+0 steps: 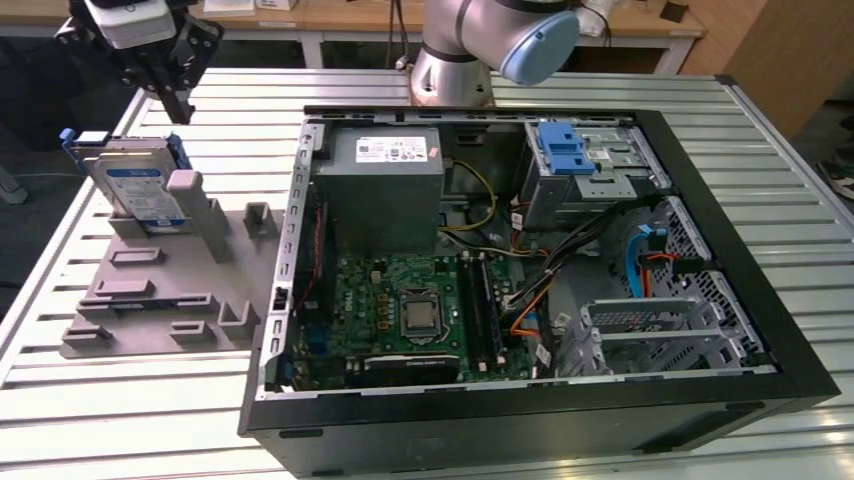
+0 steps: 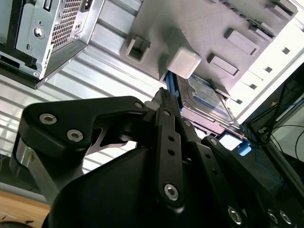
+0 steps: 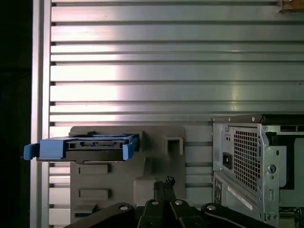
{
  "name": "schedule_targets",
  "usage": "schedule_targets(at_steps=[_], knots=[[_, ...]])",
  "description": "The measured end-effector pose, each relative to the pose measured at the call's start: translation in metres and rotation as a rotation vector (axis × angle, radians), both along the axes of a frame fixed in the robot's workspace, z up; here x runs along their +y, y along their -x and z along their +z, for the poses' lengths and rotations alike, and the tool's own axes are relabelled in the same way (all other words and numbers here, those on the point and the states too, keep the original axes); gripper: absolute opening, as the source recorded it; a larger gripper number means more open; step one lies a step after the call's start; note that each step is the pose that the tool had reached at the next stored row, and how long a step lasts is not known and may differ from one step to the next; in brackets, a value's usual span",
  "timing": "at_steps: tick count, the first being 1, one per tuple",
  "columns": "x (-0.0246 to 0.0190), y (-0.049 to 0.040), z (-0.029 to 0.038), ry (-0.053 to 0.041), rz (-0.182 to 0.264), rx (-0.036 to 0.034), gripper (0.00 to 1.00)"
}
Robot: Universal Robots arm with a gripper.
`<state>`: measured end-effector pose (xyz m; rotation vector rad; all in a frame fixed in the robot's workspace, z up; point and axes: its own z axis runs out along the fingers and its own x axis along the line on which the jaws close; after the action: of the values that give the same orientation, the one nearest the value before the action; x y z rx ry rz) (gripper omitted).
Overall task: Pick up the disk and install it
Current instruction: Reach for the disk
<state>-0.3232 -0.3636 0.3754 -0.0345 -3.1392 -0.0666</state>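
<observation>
The disk (image 1: 140, 190), silver with a white-and-blue label and a blue carrier frame, stands upright on its edge in a grey holder (image 1: 147, 290) at the exterior view's left. My gripper (image 1: 178, 110) hangs above and slightly behind it, apart from it, with its fingers together and nothing between them. In the first wrist view the disk (image 3: 90, 145) is seen edge-on, off to the side of my shut gripper (image 3: 165, 183). The second wrist view has the disk (image 2: 209, 97) just beyond my gripper (image 2: 164, 95).
An open computer case (image 1: 747, 400) lies beside the holder on the slatted metal table (image 1: 120, 420). Inside it are a grey power-supply box (image 1: 387, 185), a motherboard (image 1: 407, 315), cables, and a metal drive cage with a blue latch (image 1: 567, 150). The arm's base (image 1: 454, 70) stands behind the case.
</observation>
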Motion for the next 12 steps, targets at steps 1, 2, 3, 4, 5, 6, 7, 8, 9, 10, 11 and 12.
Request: schedule_targets(at_steps=[1, 2, 3, 4, 5, 6, 7, 8, 9, 10, 11, 12], knots=[[0.0001, 0.0007, -0.0001, 0.0001, 0.0, 0.0001, 0.11], [0.0002, 0.0014, -0.0002, 0.0, 0.0, 0.0, 0.11], [0.0002, 0.0019, -0.0003, 0.0, 0.0, 0.0001, 0.11], [0.0003, 0.0025, -0.0004, 0.0, 0.0, 0.0, 0.11], [0.0003, 0.003, -0.0005, -0.0001, 0.0, 0.0, 0.11], [0.0004, 0.0035, -0.0006, 0.0, 0.0, 0.0, 0.11], [0.0004, 0.004, -0.0007, 0.0, 0.0, 0.0, 0.11], [0.0004, 0.0045, -0.0007, 0.0, 0.0, 0.0, 0.11], [0.0005, 0.0049, -0.0008, 0.0, 0.0, 0.0, 0.11], [0.0005, 0.0054, -0.0009, 0.0, 0.0, 0.0, 0.11], [0.0006, 0.0058, -0.0009, 0.0, 0.0, 0.0, 0.11], [0.0006, 0.0062, -0.001, 0.0, 0.0, 0.0, 0.11]])
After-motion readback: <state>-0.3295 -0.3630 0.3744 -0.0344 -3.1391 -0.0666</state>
